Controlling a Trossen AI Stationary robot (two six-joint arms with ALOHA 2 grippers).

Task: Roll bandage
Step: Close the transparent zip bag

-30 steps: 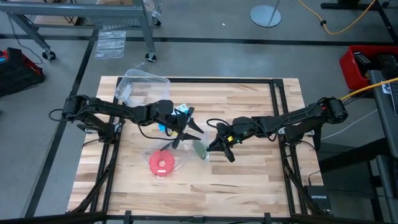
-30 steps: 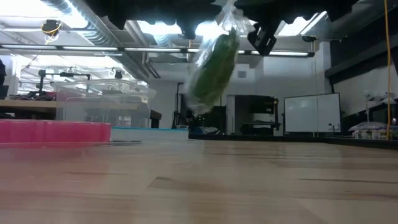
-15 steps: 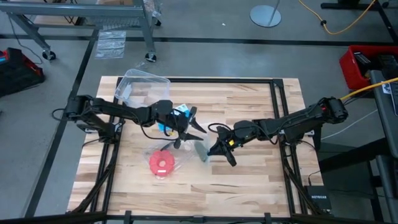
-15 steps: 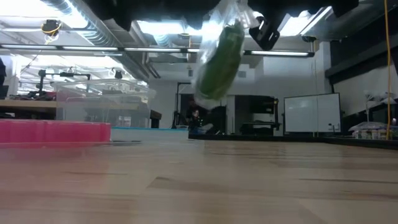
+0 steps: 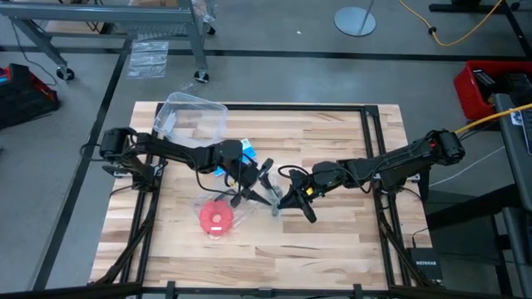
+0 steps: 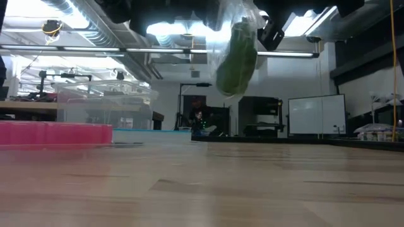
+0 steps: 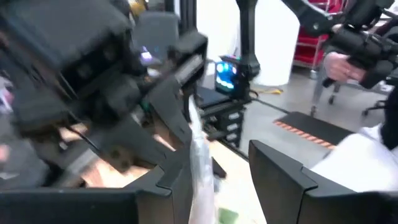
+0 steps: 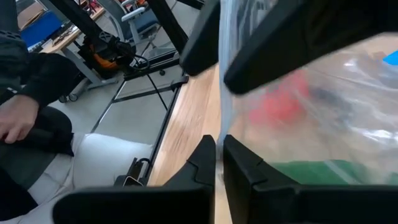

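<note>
The bandage is a dark green bundle inside a clear plastic bag that hangs well above the table. In the high view the bag sits between the two grippers near the table's middle. My right gripper is shut on the bag. My left gripper is open and level, its fingers standing on either side of the bag's thin upper edge. In the high view my left gripper stands just left of my right gripper. My right gripper pinches the clear bag's upper edge between its two fingers, coming from the table's right side and slanting a little downward. The bag hangs below the fingers, clear of the table, with the bandage in its lower part. My left gripper has the bag's edge between its open fingers; whether they touch it, I cannot tell.
A red round disc lies on the table near the left gripper, toward the near edge. A blue-and-white box lies behind the left arm, and a clear plastic tub stands at the far left. A person's hand shows beyond the table.
My left gripper has gone toward the table's near edge, up to the hanging bag, and has turned about its wrist; its fingers now flank the bag's upper edge. The bag with the bandage has swung toward the right in the low view, still clear of the table.
</note>
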